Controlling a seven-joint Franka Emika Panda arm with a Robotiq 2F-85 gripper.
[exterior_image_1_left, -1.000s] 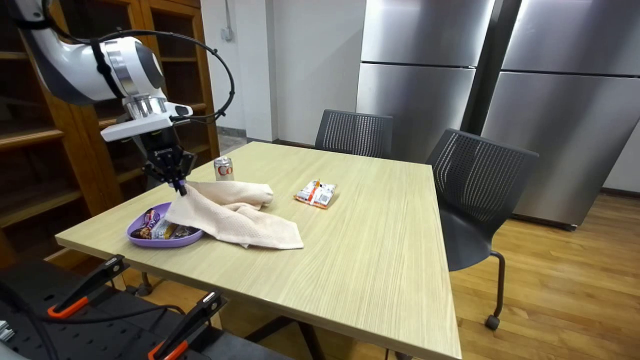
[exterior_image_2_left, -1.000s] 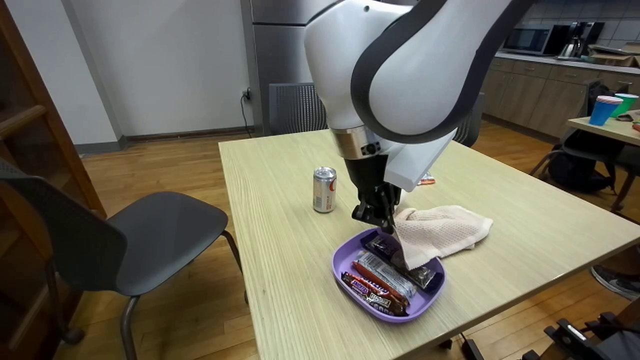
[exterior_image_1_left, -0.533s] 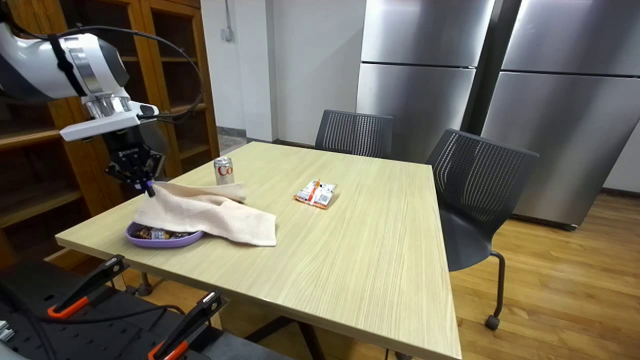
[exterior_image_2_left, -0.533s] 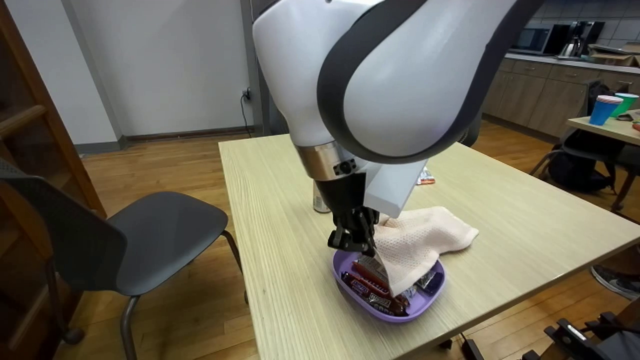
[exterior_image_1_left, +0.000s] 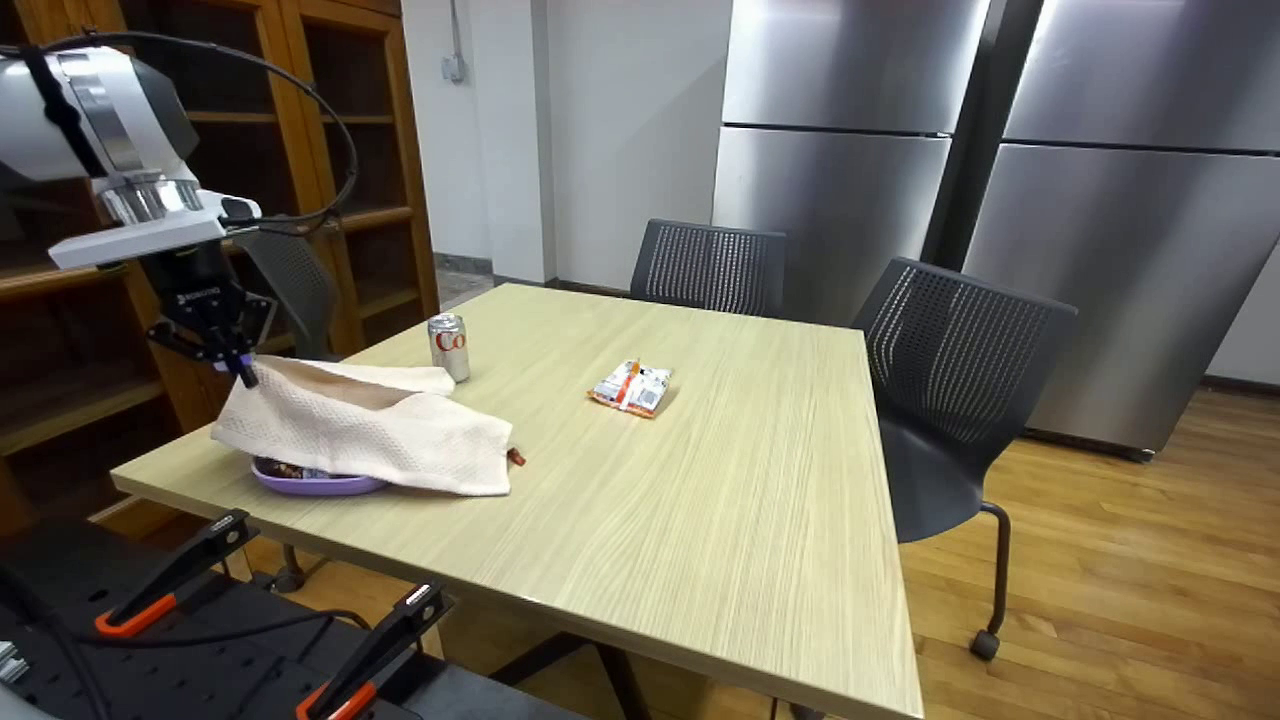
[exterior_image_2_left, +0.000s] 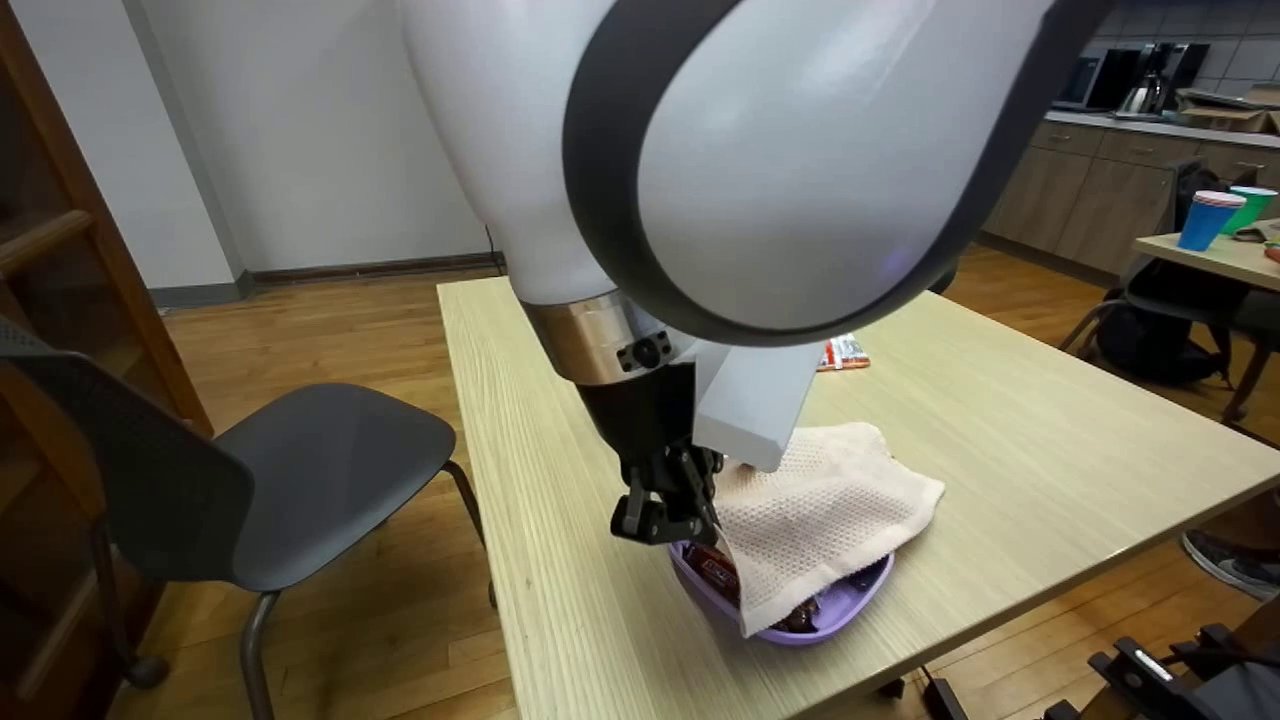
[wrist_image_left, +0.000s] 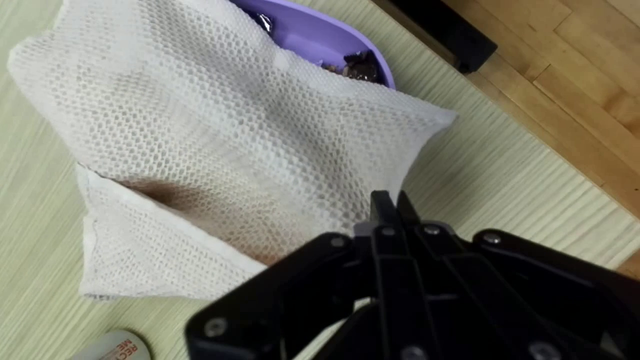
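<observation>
Currently, the gripper (wrist_image_left: 393, 200) has its jaws drawn fully together, pinching the edge of a cream waffle-weave towel (wrist_image_left: 215, 130); the pinched pt. is up off the table (exterior_image_1_left: 720, 520), the rest drapes over a purple tray (exterior_image_1_left: 315, 487). Edges: the towel hides most of the tray; wrapped snacks (wrist_image_left: 361, 70) show only in part, & a strip of rim shows on the side nearest the table edge. One free towel corner juts past the rim, short of that edge in the wrist view. A small reddish-brown tip (exterior_image_1_left: 516, 457) pokes out from under the towel end away from the gripper. Clearance: a silver can (exterior_image_1_left: 449, 347) stands upright near the towel's back fold, w/ tabletop btwn in the wrist view; a packet (exterior_image_1_left: 632, 388) lies well apart. Labels: "ROBOTIQ" on the gripper body; red "Co" on the can, plus partial "RECY" & "ME" in the wrist view; packet & snack print too small to read. Surface & rm.: pale wood grain, 2 black-&-orange clamps (exterior_image_1_left: 365, 650) by the near edge; mesh-back chairs (exterior_image_1_left: 965, 350), steel fridges (exterior_image_1_left: 830, 230), a wood cabinet (exterior_image_1_left: 418, 270), plank floor (exterior_image_1_left: 1150, 540); in an exterior view, cups (exterior_image_2_left: 1210, 222) on another table (exterior_image_2_left: 1200, 256).
</observation>
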